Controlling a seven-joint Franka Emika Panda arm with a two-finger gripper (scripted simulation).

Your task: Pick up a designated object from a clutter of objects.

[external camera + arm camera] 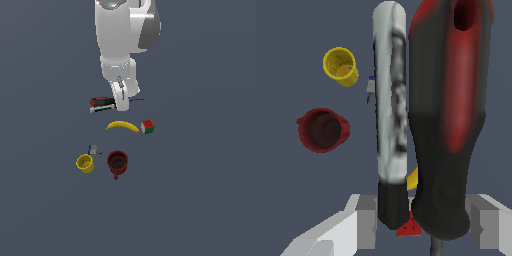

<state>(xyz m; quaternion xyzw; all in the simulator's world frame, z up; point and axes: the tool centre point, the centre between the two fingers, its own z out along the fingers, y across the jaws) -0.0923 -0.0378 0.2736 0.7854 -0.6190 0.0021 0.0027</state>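
The designated object (101, 103), a red and black tool with a separate white-grey marker beside it, lies just behind the clutter in the exterior view. My gripper (120, 102) stands straight down over its right part. In the wrist view the tool (451, 110) and the marker fill the frame and sit between my grey fingers (363, 220). Whether the tool is off the surface I cannot tell. The arm hides part of the tool in the exterior view.
A yellow banana (122, 126) and a red-green-white cube (147, 127) lie just in front of the tool. Nearer the camera are a yellow cup (85, 163), a dark red mug (117, 162) and a tiny blue-grey piece (93, 149).
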